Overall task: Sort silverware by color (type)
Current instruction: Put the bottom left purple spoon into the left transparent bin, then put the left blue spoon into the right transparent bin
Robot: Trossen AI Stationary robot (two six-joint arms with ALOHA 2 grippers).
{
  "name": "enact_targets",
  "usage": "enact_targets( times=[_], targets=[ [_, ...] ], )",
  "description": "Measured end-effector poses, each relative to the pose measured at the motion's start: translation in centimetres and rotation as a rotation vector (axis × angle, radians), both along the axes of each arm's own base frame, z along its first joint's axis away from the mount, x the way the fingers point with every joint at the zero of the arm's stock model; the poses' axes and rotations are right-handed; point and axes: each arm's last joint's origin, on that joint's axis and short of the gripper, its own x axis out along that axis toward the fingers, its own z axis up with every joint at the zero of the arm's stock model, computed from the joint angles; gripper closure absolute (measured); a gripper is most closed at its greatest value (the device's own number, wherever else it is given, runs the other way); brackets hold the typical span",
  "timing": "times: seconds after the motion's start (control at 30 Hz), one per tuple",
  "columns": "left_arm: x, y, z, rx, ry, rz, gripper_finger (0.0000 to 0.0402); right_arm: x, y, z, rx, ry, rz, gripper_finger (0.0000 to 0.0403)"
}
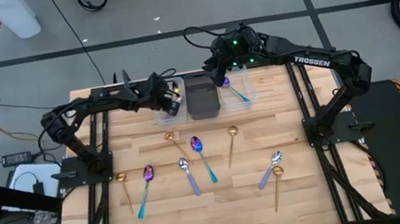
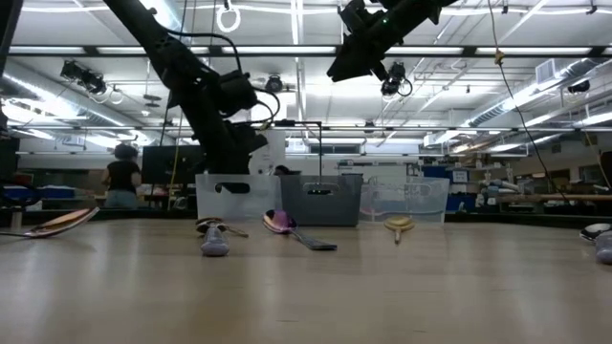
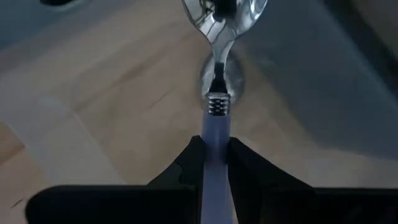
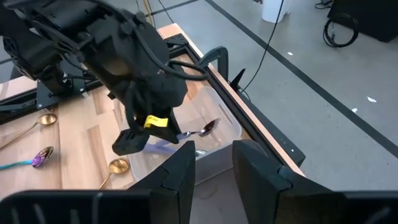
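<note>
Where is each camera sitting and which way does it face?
High: overhead, straight down on the table and both arms.
Low: tabletop level, looking across at the bins; arms overhead.
Left wrist: past its own fingers, shut on a lavender-handled spoon.
Right wrist: past its open fingers, facing the left arm.
Shared: that spoon, over a clear bin.

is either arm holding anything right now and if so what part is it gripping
The left tool holds a silver-bowled spoon by its lavender handle, over the clear bin. The right tool is open, holding nothing.
</note>
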Motion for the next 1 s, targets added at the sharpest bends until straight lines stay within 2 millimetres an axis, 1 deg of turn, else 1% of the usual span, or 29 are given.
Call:
enact_targets(
  times=[0.3, 0.4, 0.47, 0.7, 0.77, 0.87, 1.0],
  targets=[
    [-0.1, -0.3, -0.3, -0.007, 0.034, -0.032, 0.0344, 0.0, 0.0, 0.0, -0.001, 0.000, 0.000, 0.0286],
    [0.0, -0.4, -0.3, -0.010, 0.036, -0.032, 0.0337, 0.0, 0.0, 0.0, -0.005, 0.001, 0.002, 0.0286],
    [-0.1, -0.5, -0.3, -0.024, 0.036, -0.017, 0.0327, 0.0, 0.0, 0.0, -0.014, 0.005, 0.007, 0.0286],
    [-0.4, -0.7, -0.4, -0.073, 0.051, 0.020, 0.0271, 0.0, 0.0, 0.0, -0.031, 0.012, 0.018, 0.0286],
    [-0.6, -0.9, -0.1, -0.090, 0.049, 0.033, 0.0262, 0.0, 0.0, 0.0, -0.032, 0.012, 0.018, 0.0286],
    [-0.8, -1.0, 0.9, -0.089, 0.013, 0.059, 0.0257, 0.0, 0.0, 0.0, -0.022, 0.007, 0.031, 0.0286],
    [-1.2, -1.5, 3.2, -0.052, -0.058, 0.058, 0.0256, 0.0, 0.0, 0.0, 0.021, -0.013, 0.062, 0.0286]
  ],
)
